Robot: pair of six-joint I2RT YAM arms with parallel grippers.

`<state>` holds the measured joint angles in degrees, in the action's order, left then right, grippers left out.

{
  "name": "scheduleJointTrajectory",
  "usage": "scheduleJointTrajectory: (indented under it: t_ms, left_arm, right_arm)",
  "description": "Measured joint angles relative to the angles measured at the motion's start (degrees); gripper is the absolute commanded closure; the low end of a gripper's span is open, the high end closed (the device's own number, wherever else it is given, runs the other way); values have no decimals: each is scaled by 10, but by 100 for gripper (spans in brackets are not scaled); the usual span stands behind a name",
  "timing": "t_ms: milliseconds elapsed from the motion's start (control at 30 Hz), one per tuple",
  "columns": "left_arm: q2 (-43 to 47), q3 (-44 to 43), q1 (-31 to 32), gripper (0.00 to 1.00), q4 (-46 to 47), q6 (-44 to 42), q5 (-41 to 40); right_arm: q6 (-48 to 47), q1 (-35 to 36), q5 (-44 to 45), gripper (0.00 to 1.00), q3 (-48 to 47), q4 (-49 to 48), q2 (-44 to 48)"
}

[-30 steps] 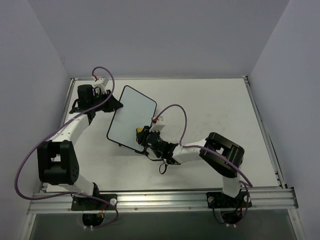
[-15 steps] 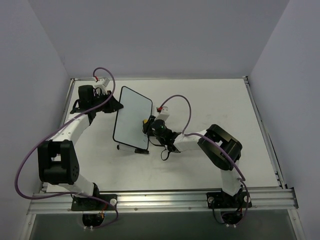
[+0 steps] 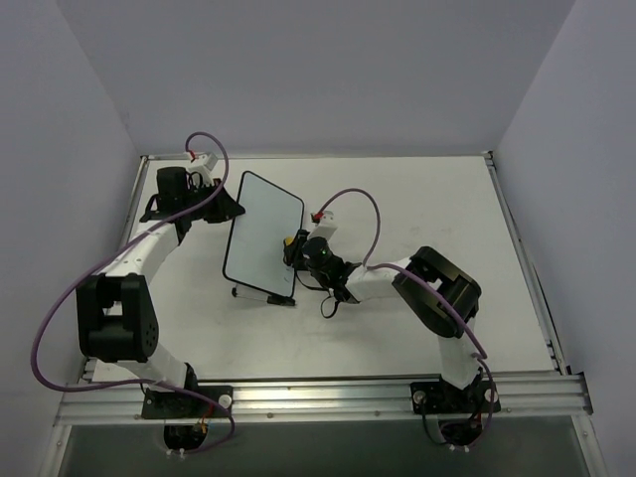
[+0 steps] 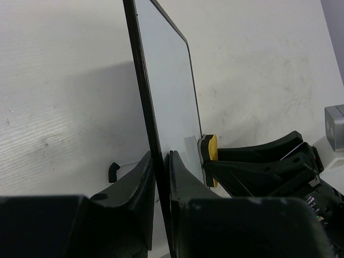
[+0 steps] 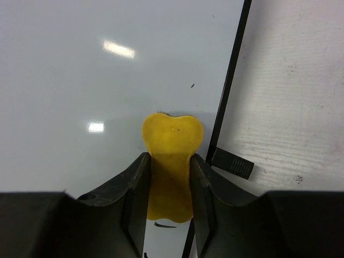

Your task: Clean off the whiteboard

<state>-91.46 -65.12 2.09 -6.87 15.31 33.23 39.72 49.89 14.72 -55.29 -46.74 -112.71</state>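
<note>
The whiteboard (image 3: 261, 233) stands tilted up on its lower edge left of the table's middle, its white face toward the right arm. My left gripper (image 3: 227, 210) is shut on its far left edge; in the left wrist view the black frame (image 4: 141, 80) runs between the fingers of the left gripper (image 4: 160, 161). My right gripper (image 3: 295, 249) is shut on a small yellow eraser (image 3: 289, 241). The eraser (image 5: 172, 134) presses flat on the whiteboard (image 5: 80, 80) close to its right frame, held by the right gripper (image 5: 169, 157). A short dark marker stroke (image 5: 164, 224) shows just below the eraser.
One black foot (image 5: 231, 163) of the board rests on the white table (image 5: 290, 107). Grey walls close in the table (image 3: 427, 209) on three sides. A metal rail (image 3: 318, 397) with both arm bases runs along the near edge. Purple cables loop over each arm.
Over the last second the board has been tipped up steeper. My right gripper has slid the eraser a little way up along the board's right edge.
</note>
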Motion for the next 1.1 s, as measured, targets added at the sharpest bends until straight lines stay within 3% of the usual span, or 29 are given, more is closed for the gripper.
scheduleJointTrajectory:
  t_ms: [300, 500, 767, 1000, 1100]
  left_arm:
    - [-5, -6, 4, 51, -23, -19, -17]
    - [-5, -7, 8, 47, -37, -23, -14]
    - [-9, -7, 8, 67, -70, -32, -13]
    - [-12, -9, 8, 71, -85, -35, -9]
    - [-13, -12, 7, 93, -87, -23, 5]
  right_arm:
    - [-10, 2, 0, 100, -8, 3, -5]
    - [-11, 2, 0, 100, -11, 3, -8]
    - [-12, 3, 0, 100, -12, 3, -8]
    - [-14, 3, 0, 100, -12, 4, -8]
    - [-16, 3, 1, 100, -12, 5, -8]
